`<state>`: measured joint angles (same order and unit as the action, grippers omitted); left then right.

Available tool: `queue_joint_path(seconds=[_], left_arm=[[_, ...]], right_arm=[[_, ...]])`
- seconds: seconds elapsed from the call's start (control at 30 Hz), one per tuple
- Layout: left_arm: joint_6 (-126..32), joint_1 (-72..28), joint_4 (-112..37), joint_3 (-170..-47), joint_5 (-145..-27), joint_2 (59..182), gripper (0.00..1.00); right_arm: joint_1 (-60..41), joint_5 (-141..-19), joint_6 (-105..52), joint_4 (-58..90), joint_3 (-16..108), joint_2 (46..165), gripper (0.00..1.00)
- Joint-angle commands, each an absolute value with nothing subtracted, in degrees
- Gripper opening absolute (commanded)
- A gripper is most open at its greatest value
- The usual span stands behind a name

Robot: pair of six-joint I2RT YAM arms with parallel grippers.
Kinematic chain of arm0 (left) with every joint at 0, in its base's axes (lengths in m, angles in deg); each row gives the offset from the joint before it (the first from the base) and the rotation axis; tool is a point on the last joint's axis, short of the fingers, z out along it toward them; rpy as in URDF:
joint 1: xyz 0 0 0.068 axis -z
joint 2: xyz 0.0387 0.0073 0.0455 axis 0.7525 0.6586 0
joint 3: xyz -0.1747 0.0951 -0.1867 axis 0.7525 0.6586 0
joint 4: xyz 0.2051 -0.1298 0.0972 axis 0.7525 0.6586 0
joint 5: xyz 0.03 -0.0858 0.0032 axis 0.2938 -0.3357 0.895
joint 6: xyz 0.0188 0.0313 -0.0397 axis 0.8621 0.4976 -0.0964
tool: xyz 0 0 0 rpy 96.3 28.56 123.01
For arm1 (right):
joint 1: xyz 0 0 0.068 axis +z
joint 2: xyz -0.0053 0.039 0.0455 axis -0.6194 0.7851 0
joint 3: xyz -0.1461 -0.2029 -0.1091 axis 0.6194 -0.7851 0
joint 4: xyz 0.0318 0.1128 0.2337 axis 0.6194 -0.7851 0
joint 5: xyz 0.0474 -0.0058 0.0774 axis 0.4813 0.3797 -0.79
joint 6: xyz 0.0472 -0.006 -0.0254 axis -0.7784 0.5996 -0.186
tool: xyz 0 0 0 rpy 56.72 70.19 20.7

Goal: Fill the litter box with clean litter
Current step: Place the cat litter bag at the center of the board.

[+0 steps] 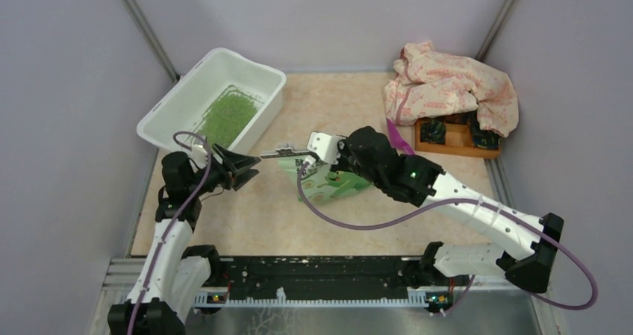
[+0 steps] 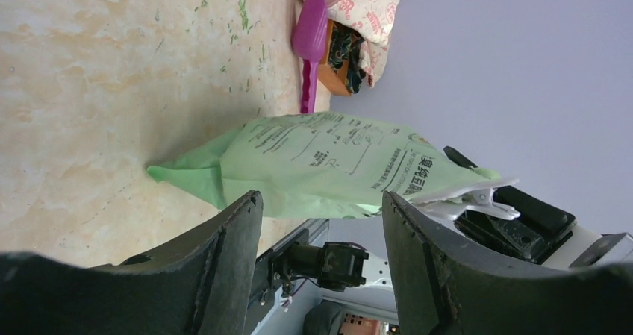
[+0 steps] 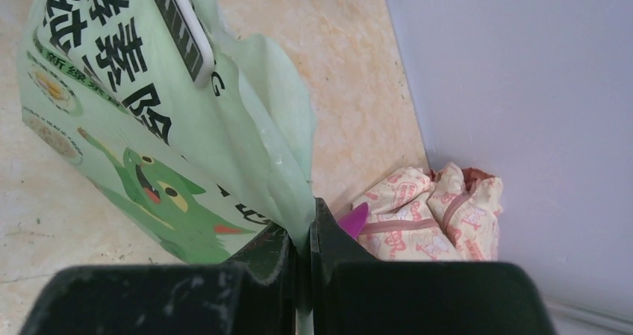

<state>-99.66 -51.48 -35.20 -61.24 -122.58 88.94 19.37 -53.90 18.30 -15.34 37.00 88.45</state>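
The white litter box point(image 1: 163, 116) stands at the back left, with a patch of clean litter point(image 1: 226, 117) on its floor. A light green printed bag point(image 1: 334, 183) stands tilted mid-table, a white clip point(image 1: 286, 154) on its top edge. My right gripper point(image 3: 302, 230) is shut on the bag's point(image 3: 149, 126) upper edge, seen from above at the bag's top point(image 1: 322, 158). My left gripper point(image 1: 250, 169) hangs open just left of the clip, between the box and the bag. In its wrist view nothing lies between the fingers point(image 2: 231, 245), and the bag point(image 2: 328, 163) is just beyond the fingertips.
A pink-patterned cloth point(image 1: 448, 85) lies heaped at the back right, partly covering an orange wooden tray point(image 1: 455, 139). A magenta scoop point(image 1: 395, 135) lies beside the tray. A few loose green granules point(image 2: 242, 7) are scattered on the tabletop. Grey walls close in the table.
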Motion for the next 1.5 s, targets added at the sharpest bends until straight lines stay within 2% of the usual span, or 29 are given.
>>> queue_joint_path(seconds=[0.0, 0.23, 0.43, 0.63, 0.7, 0.77, 0.83, 0.93, 0.97, 1.13, 1.47], left_arm=[[-99.42, -51.80, -33.30, -61.62, -122.29, 85.53, 0.66], [-97.41, -51.98, -29.61, -62.31, -121.15, 84.44, 0.66], [-97.31, -52.14, -29.59, -61.86, -120.27, 84.65, 0.66], [-98.27, -52.10, -31.51, -60.56, -120.41, 85.13, 0.65], [-98.19, -52.09, -31.44, -60.47, -120.81, 85.34, 0.65], [-98.02, -52.13, -31.07, -60.40, -120.77, 85.00, 0.65], [-98.12, -52.07, -31.00, -60.07, -120.43, 84.47, 0.65], [-98.57, -52.07, -31.40, -59.45, -120.10, 83.80, 0.65], [-98.62, -52.06, -31.60, -59.29, -120.07, 83.84, 0.65], [-98.74, -52.08, -32.83, -58.98, -120.67, 84.73, 0.64], [-98.80, -52.12, -34.66, -58.15, -120.96, 86.02, 0.64]], right_arm=[[19.65, -50.98, 21.33, -0.47, 44.24, 89.06, 0.00], [19.65, -53.35, 17.04, -1.41, 41.01, 84.56, 0.00], [19.65, -58.32, 7.51, -15.24, 37.95, 82.21, 0.00], [18.59, -59.66, 4.33, -18.67, 34.89, 82.73, 0.00], [17.63, -61.98, 3.54, -20.63, 35.79, 84.32, 0.04], [17.45, -63.64, 2.56, -22.45, 36.82, 85.08, 0.14], [17.45, -65.01, 2.27, -23.41, 37.52, 84.85, 0.20], [17.47, -66.26, 2.14, -25.40, 39.40, 84.24, 0.40], [17.44, -66.95, 2.12, -26.55, 40.60, 84.16, 0.43], [17.40, -70.45, 2.54, -31.59, 45.62, 84.71, 0.48], [17.65, -77.04, 4.01, -36.45, 54.69, 89.84, 0.50]])
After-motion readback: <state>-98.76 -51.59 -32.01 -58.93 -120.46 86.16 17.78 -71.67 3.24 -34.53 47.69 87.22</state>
